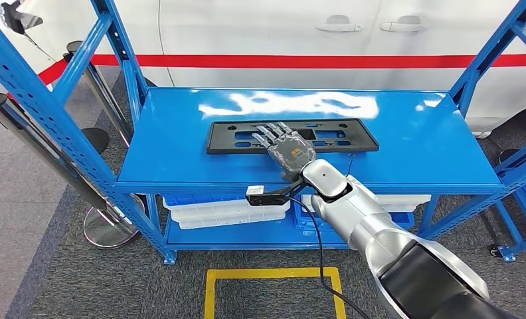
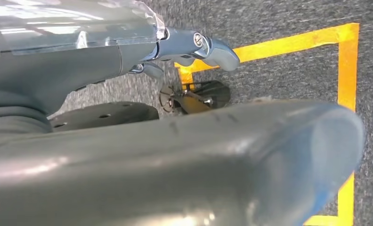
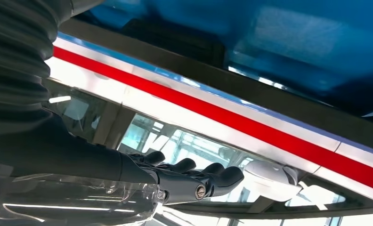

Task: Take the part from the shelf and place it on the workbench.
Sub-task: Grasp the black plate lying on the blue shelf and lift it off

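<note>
The part (image 1: pixel 340 136) is a long black plate frame with cut-outs, lying flat along the middle of the blue shelf top (image 1: pixel 420 153) in the head view. My right hand (image 1: pixel 288 149) reaches in from the front and lies over the part's middle with its fingers stretched out toward the back, holding nothing. The right wrist view shows those dark fingers (image 3: pixel 213 176) straight and side by side. My left hand (image 2: pixel 194 44) hangs low over the grey floor in the left wrist view, fingers apart and holding nothing.
Blue slanted uprights (image 1: pixel 21 86) frame the shelf on both sides. White bins (image 1: pixel 227 211) sit on the lower level. A white car stands behind a red belt. Metal posts (image 1: pixel 101 226) stand at the left, and a yellow floor square (image 1: pixel 273 274) lies below.
</note>
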`<state>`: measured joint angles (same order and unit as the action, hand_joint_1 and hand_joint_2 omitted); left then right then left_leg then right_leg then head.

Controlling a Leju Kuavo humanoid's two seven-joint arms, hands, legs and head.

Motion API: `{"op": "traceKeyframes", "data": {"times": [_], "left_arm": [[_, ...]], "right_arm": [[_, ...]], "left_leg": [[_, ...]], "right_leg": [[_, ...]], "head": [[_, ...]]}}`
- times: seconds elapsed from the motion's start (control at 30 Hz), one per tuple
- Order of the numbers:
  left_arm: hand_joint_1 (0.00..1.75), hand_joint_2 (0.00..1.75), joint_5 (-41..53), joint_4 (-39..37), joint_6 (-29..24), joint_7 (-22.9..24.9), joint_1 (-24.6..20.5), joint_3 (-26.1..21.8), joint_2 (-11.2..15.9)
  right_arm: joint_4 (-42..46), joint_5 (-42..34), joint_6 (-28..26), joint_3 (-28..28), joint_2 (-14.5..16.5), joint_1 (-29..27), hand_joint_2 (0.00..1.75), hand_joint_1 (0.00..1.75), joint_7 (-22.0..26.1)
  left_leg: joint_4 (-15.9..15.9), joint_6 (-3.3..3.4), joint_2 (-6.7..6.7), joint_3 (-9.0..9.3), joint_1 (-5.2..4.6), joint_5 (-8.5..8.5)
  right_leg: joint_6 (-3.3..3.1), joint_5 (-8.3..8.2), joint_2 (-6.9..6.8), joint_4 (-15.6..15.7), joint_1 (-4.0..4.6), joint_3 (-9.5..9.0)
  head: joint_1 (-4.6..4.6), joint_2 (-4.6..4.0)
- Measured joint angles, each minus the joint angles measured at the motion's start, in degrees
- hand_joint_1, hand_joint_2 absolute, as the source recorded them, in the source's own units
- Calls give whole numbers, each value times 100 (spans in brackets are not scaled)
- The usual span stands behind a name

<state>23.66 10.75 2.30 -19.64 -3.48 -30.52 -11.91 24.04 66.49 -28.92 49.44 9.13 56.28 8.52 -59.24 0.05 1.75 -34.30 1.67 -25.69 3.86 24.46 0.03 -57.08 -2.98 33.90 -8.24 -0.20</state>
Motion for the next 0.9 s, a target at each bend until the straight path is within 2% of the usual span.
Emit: {"op": "traceKeyframes", "data": {"times": [0.17, 0.27, 0.33, 0.4, 0.47, 0.53, 0.57, 0.6, 0.63, 0.7, 0.73, 0.77, 0.83, 0.9], "left_arm": [[0, 0, -57, 0, 45, 99, -3, -137, 0], [0, 0, -64, 0, 44, 114, -5, -177, 0], [0, 0, -64, 1, 44, 115, -7, -197, 0], [0, 0, -60, 1, 43, 115, -7, -208, -5], [0, 0, -34, 0, 41, 115, -12, -210, -11], [0, 0, 2, 0, 39, 115, -20, -210, -15], [0, 0, 16, 0, 38, 115, -23, -209, -17], [0, 0, 27, 0, 36, 115, -23, -209, -17], [0, 0, 34, 0, 34, 115, -22, -209, -18], [0, 0, 38, -1, 33, 115, -16, -208, -34], [0, 0, 39, -1, 33, 114, -19, -208, -45], [0, 0, 39, -2, 33, 114, -26, -207, -55], [0, 0, 44, -2, 32, 115, -39, -206, -64], [0, 0, 48, -2, 29, 116, -34, -205, -66]], "right_arm": [[0, 40, -8, 0, 1, -41, 175, 0, -1], [0, 44, -4, 0, 1, -50, 175, 0, -1], [0, 44, -2, 0, 2, -52, 175, 0, 3], [0, 43, -2, 0, 0, -52, 175, 0, 6], [0, 42, 15, 0, -2, -50, 175, 0, -4], [-2, 46, 75, 0, -2, -69, 175, 0, -40], [-4, 57, 112, 0, -2, -85, 175, 0, -63], [-7, 69, 140, 0, -2, -100, 175, 0, -86], [-10, 82, 156, 0, -4, -110, 175, 0, -101], [-14, 101, 162, 0, -15, -118, 175, 0, -112], [-15, 108, 158, 0, -20, -118, 175, 0, -107], [-16, 118, 155, 0, -23, -122, 175, 0, -98], [-18, 131, 154, 0, -20, -140, 175, 0, -79], [-16, 136, 157, 0, -10, -153, 175, 0, -72]], "left_leg": [[-15, 16, 1, -8, -32, -15], [-27, 48, 2, -17, -53, -27], [-2, 94, 0, -10, -51, -26], [50, 157, -4, 43, -32, -15], [77, 203, -9, 90, -31, -11], [75, 229, -6, 99, -63, -22], [74, 234, 2, 110, -83, -31], [72, 237, 16, 128, -101, -44], [72, 234, 31, 156, -117, -60], [81, 215, 53, 219, -134, -106], [89, 195, 57, 234, -134, -123], [104, 165, 57, 235, -125, -135], [126, 88, 57, 255, -112, -135], [96, 23, 28, 300, -117, -166]], "right_leg": [[15, -5, -2, 15, -20, -2], [58, -19, -1, 40, -41, -14], [114, -55, -2, 34, -48, -39], [125, -3, -6, -108, -51, 9], [72, 274, -6, -622, -22, 286], [20, 598, -2, -1384, 34, 717], [-9, 650, -2, -1616, 58, 867], [-47, 586, -2, -1633, 81, 912], [-91, 421, 0, -1436, 104, 847], [-223, 0, 13, -696, 168, 538], [-282, -94, 25, -377, 208, 420], [-329, -137, 36, -176, 244, 344], [-376, -116, 43, -56, 291, 310], [-423, -144, 30, -8, 269, 221]], "head": [[0, 1], [0, 0], [-1, 0], [-1, 0], [1, 0], [1, 0], [2, 0], [2, 0], [2, 0], [0, 0], [0, 1], [-1, 1], [2, 1], [3, 0]]}}
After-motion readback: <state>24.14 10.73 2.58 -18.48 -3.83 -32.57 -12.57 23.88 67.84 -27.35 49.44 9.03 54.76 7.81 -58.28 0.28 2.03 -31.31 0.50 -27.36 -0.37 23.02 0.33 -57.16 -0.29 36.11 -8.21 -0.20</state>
